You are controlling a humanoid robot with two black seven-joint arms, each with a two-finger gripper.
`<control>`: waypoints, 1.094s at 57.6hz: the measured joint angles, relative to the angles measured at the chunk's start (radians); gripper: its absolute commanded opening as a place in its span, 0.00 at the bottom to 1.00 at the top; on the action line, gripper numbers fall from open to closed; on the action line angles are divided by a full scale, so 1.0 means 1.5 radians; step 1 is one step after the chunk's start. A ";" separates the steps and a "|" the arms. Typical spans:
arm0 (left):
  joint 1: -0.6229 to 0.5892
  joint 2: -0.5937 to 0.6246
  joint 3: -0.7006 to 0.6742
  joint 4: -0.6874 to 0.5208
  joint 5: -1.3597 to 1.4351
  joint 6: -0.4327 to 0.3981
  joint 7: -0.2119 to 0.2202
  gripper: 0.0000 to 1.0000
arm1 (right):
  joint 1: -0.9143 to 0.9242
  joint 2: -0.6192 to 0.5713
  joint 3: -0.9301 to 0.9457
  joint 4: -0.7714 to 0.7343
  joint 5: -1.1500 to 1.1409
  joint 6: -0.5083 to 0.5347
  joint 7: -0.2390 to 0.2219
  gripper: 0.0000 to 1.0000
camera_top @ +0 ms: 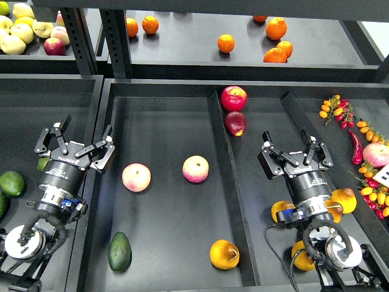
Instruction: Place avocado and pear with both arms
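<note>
Left gripper [74,143]: left of centre, fingers spread wide, nothing between them; hangs over the left wall of the big middle tray.
Right gripper [296,156]: right of centre, fingers parted, empty; hangs over the narrower right-hand compartment.
Left arm: black, rising from the lower left corner, silver ring and blue fitting just below the wrist.
Right arm: black, rising from the lower right, blue fitting at the wrist, round silver joint beneath.
Avocado [120,251]: dark dull green, lying on the floor of the middle tray [164,121] at lower left, pointed end up, well below the left gripper and apart from it.
Pear [224,254]: yellow-orange with a brownish patch, on the same tray floor at lower right, just beside the divider, touching no gripper.
Peaches: two pink-cream ones in mid-tray, one [136,177] near the left gripper, the other [196,169] to its right.
Red fruit: a bright red one [233,98] at the top of the right compartment, a darker red one [235,123] just below it, the two nearly touching.
Yellow-orange fruit [344,200]: several around the right wrist, partly hidden by the arm.
Green avocados [12,183]: at the left edge, outside the tray.
Oranges [225,43]: scattered on the upper shelf, top centre and right.
Apples [24,31]: pale yellow and red, piled in the upper left corner.
Small tomatoes and red chillies [343,115]: along the right edge.
</note>
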 measured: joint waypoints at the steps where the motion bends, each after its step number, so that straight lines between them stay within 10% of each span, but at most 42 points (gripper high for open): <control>1: 0.000 0.000 0.000 0.000 0.000 0.000 0.000 0.99 | 0.000 0.000 0.000 0.000 0.000 0.000 0.000 1.00; 63: 0.013 0.000 0.000 -0.009 0.000 -0.006 0.013 0.99 | -0.006 0.000 0.000 -0.001 0.000 0.000 0.000 1.00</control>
